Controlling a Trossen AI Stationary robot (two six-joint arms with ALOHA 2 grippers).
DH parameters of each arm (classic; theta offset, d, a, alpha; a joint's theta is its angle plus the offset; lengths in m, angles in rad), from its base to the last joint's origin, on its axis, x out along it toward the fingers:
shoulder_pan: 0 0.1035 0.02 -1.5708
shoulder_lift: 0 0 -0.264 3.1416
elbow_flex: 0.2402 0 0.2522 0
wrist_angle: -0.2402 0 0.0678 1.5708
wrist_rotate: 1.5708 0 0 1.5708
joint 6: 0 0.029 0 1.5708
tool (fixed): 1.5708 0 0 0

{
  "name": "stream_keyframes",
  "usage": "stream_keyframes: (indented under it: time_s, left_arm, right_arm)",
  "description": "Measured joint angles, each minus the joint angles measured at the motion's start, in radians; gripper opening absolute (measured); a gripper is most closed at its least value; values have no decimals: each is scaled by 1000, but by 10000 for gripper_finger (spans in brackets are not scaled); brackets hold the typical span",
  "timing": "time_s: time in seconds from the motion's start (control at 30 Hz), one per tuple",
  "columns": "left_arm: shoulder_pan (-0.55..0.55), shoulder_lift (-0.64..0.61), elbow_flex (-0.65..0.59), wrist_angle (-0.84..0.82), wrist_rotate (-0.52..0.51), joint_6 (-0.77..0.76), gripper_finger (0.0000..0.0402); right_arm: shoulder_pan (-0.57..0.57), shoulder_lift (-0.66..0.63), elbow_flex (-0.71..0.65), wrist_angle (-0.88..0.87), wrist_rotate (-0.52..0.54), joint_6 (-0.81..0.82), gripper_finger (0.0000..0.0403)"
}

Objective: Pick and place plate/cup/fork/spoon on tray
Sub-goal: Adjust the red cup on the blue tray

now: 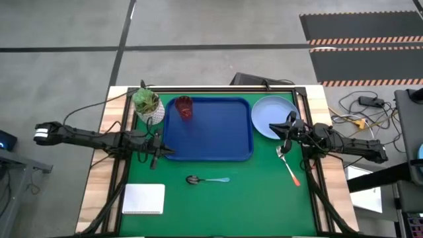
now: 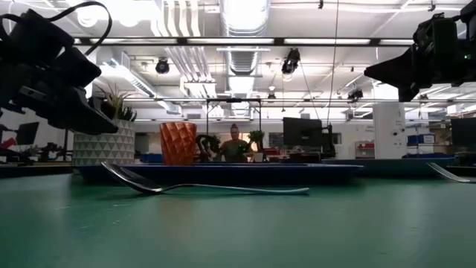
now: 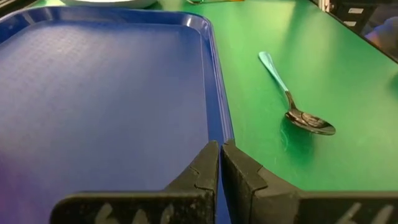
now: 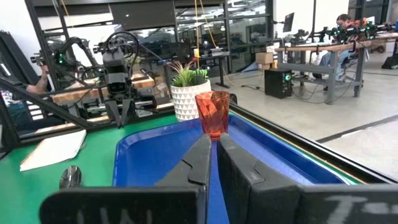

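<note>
The dark-blue tray point(image 1: 218, 135) lies mid-table, with the red cup point(image 1: 184, 107) standing upright in its far left corner. The light-blue plate point(image 1: 269, 116) lies flat on the green mat to the right of the tray. The fork point(image 1: 289, 165) lies near the right edge and the spoon point(image 1: 207, 180) lies in front of the tray. My left gripper point(image 1: 163, 150) is shut and empty above the tray's near left corner point(image 3: 214, 134). My right gripper point(image 1: 289, 127) is shut and empty, raised over the plate's near right rim, pointing toward the cup point(image 4: 213, 112).
A white pot with a green plant point(image 1: 148, 104) stands just left of the tray's far left corner. A white notepad point(image 1: 144, 198) lies at the near left. Black frame rails run along the table's sides. Bare mat lies between the spoon and the near edge.
</note>
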Motion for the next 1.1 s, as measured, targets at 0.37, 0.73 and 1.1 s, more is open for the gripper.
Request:
stream_keyframes:
  time_s: [0.37,0.73,1.1]
  left_arm:
    - [0,55,0,0,0,0,0]
    - [0,109,0,0,0,0,0]
    - [0,165,0,0,0,0,0]
  right_arm:
    - [0,0,0,0,0,-1,18]
    - [0,0,0,0,0,0,18]
    - [0,0,0,0,0,-1,18]
